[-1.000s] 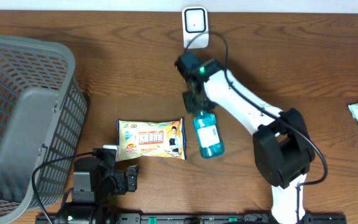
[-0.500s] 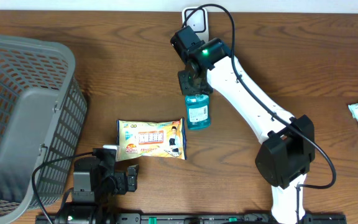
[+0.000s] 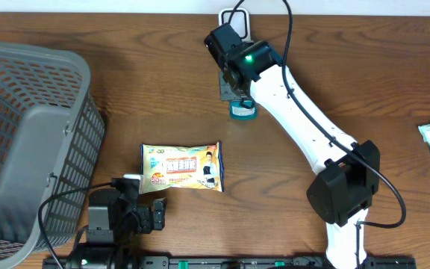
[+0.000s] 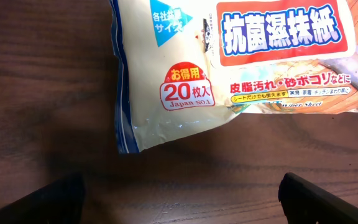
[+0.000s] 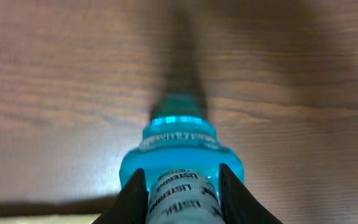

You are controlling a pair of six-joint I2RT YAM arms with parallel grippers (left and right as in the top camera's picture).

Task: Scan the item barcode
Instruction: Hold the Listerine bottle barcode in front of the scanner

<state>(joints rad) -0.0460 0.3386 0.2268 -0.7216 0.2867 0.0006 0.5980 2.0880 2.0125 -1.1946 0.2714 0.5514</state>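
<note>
The overhead view shows the grey basket [image 3: 28, 142] at left, the wipes pack [image 3: 181, 167] in the centre, and the right gripper [image 3: 235, 88] beside the white scanner [image 3: 230, 15]. Its wrist view shows fingers [image 5: 132, 199] clamped on the blue bottle [image 5: 180, 158]. The left wrist view shows the left gripper [image 4: 188, 202] gaping before the pack.

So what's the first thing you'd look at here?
Probably the bright blue bottle, gripped in the jaws of the right arm near the far edge of the table. Next, the yellow wipes packet lying flat in the middle, and the big grey basket on the left.
</note>
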